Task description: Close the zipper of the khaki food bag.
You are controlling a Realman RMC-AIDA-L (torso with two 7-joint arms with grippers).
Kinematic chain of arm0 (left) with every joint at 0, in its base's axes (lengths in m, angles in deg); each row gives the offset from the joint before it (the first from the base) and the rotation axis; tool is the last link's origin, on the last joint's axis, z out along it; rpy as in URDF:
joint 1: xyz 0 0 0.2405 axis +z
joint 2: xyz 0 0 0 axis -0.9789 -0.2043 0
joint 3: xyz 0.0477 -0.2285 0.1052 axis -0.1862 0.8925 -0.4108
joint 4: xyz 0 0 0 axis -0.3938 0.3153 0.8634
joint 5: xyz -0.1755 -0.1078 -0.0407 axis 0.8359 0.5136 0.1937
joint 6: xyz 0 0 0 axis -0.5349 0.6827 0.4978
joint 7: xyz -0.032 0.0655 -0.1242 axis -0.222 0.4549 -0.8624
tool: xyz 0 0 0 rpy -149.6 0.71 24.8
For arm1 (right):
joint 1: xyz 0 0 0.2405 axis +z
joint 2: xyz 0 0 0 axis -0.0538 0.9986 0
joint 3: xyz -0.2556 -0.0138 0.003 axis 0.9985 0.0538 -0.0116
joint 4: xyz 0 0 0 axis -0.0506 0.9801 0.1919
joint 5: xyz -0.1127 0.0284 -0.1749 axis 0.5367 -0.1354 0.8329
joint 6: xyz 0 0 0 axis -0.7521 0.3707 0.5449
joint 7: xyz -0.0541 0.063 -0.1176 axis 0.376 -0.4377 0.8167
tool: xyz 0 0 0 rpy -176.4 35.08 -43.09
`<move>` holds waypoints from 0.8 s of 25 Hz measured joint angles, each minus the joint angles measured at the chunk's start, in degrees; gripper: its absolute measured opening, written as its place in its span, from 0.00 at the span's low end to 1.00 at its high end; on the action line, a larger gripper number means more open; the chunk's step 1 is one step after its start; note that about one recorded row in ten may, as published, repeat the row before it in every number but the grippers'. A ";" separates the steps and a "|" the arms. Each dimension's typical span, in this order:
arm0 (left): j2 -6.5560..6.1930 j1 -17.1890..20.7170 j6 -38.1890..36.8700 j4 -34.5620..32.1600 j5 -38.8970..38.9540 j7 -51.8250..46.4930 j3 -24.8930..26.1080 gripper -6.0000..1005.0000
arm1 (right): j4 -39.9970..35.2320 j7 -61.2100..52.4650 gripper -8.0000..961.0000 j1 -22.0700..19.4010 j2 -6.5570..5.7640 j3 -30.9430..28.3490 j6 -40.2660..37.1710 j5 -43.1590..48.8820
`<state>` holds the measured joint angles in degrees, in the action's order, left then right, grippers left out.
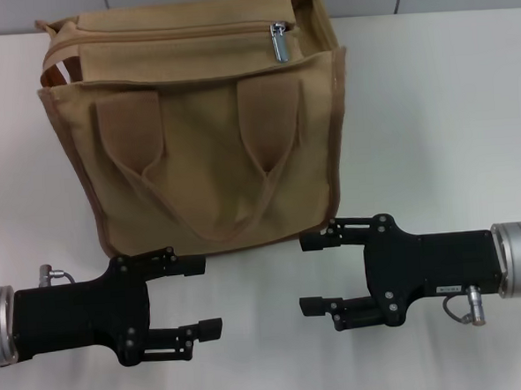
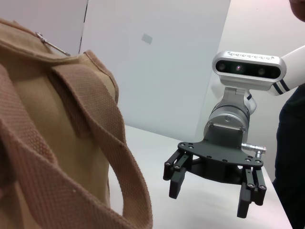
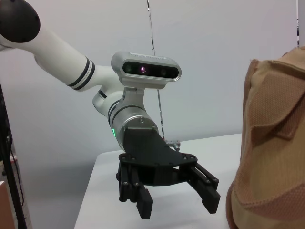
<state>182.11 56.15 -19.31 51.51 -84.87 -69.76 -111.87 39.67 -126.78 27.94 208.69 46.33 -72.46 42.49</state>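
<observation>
The khaki food bag (image 1: 204, 136) stands upright on the white table, one looped handle hanging down its front. The zipper (image 1: 171, 34) runs across the top flap, and its silver pull tab (image 1: 279, 42) lies near the right end. My left gripper (image 1: 207, 296) is open and empty, just in front of the bag's lower left corner. My right gripper (image 1: 305, 274) is open and empty, in front of the bag's lower right corner. The two grippers face each other. The left wrist view shows the bag (image 2: 47, 124) close up and the right gripper (image 2: 208, 200) beyond. The right wrist view shows the left gripper (image 3: 178, 206) and the bag's side (image 3: 271, 143).
The white table (image 1: 432, 105) stretches to the right of the bag and in front of both grippers. A pale wall stands behind the bag. A dark stand or cable shows at the edge of the right wrist view (image 3: 7, 167).
</observation>
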 joint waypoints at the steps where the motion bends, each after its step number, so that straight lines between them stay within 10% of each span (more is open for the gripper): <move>1: 0.00 -0.02 0.00 0.00 -0.02 0.00 -0.02 0.83 | 0.00 0.00 0.77 -0.02 0.00 0.00 0.00 0.00; 20: 0.00 -0.44 -0.15 -0.06 -0.08 0.09 -0.01 0.83 | 0.44 -0.01 0.77 -0.09 0.00 0.00 -0.44 -0.06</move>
<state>182.11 55.71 -19.45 51.44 -84.95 -69.67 -111.88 40.11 -126.79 27.85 208.69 46.33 -72.90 42.43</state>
